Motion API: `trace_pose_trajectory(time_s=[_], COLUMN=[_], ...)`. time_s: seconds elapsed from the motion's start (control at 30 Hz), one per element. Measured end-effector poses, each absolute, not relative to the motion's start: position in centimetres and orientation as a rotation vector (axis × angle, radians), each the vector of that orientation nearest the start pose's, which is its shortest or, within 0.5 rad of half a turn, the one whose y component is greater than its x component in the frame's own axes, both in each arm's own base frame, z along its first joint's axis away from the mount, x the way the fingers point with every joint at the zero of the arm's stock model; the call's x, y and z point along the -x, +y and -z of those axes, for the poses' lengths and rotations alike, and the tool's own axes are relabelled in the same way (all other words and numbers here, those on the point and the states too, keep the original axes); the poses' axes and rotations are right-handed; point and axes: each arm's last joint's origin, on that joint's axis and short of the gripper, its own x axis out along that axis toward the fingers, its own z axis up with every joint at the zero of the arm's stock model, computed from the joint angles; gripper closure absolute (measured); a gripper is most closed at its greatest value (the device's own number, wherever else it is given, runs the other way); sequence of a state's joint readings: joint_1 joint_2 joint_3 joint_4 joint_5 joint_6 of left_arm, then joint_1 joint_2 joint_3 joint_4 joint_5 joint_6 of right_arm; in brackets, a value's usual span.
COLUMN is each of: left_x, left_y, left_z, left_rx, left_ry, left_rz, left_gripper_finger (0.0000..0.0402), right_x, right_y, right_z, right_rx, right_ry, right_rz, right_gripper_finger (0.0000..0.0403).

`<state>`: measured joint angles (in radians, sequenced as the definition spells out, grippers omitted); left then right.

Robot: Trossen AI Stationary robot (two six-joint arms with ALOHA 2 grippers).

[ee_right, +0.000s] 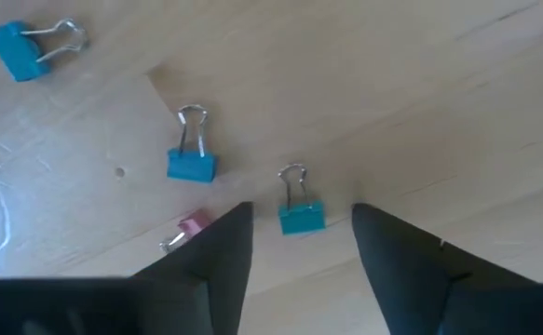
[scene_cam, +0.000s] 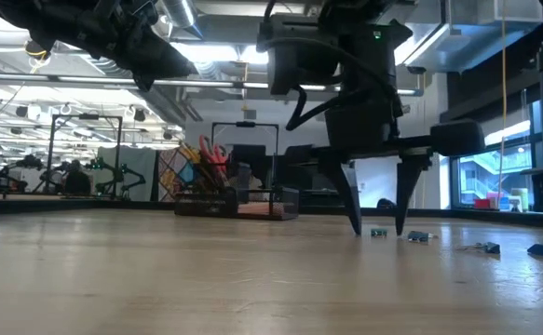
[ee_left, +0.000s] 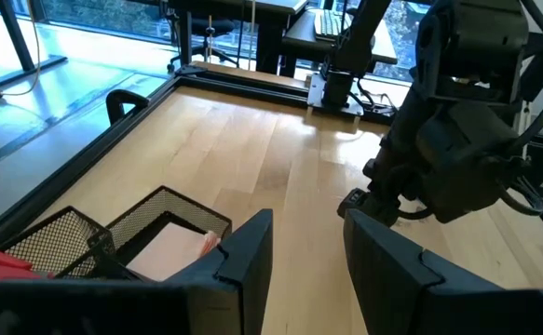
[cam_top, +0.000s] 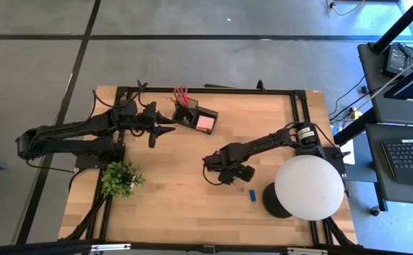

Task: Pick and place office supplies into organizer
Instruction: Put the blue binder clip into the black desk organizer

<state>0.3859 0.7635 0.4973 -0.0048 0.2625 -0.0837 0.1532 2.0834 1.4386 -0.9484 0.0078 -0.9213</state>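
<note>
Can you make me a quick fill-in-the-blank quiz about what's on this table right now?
1. The right tool has its fingers open around a teal binder ____.
2. The pink sticky-note pad lies in the organizer's lower ____.
3. The scissors standing in the cup have ____ handles.

Missing words: clip; tray; red

A pink clip (ee_right: pixel 193 224) seems half hidden behind the right end effector (ee_right: pixel 299 251).

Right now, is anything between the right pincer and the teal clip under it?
Nothing visible. The right pincer hangs open straight over the teal clip, fingers either side, bare table around it. The other two blue clips and the pink clip lie off to one side.
</note>
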Motion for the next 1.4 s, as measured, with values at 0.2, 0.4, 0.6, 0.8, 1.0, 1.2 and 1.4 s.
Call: trace_pose_trajectory(time_s=[0.2, 0.4, 0.6, 0.8, 1.0, 1.2, 1.4], left_x=[-16.4, -16.4, -16.4, -16.4, -16.4, -16.4, -16.4], left_y=[5.8, 5.8, 5.8, 5.8, 5.8, 5.8, 5.8], left_z=[-25.4, -25.4, -25.4, -25.4, -25.4, -25.4, -25.4], left_rx=[0.17, 0.17, 0.169, 0.17, 0.17, 0.17, 0.169], left_ry=[0.252, 0.252, 0.252, 0.252, 0.252, 0.252, 0.252], left_rz=[-0.134, -0.134, -0.134, -0.134, -0.134, -0.134, -0.134], left_gripper_finger=[0.0274, 0.0274, 0.0274, 0.0274, 0.0274, 0.0274, 0.0274], right_x=[-36.9, -36.5, -36.8, -36.8, -36.8, -37.1, -38.8], right_y=[5.6, 5.6, 5.7, 5.7, 5.7, 5.7, 5.4], right_z=[-12.7, -12.1, -12.2, -12.2, -12.2, -12.5, -14.3], right_rx=[0.839, 0.837, 0.839, 0.839, 0.823, 0.735, 0.598], right_ry=[1.424, 1.422, 1.402, 1.399, 1.403, 1.443, 1.454], right_rz=[-0.843, -0.842, -0.832, -0.831, -0.813, -0.729, -0.55], right_gripper_finger=[0.0253, 0.0282, 0.0298, 0.0313, 0.0329, 0.0333, 0.0333])
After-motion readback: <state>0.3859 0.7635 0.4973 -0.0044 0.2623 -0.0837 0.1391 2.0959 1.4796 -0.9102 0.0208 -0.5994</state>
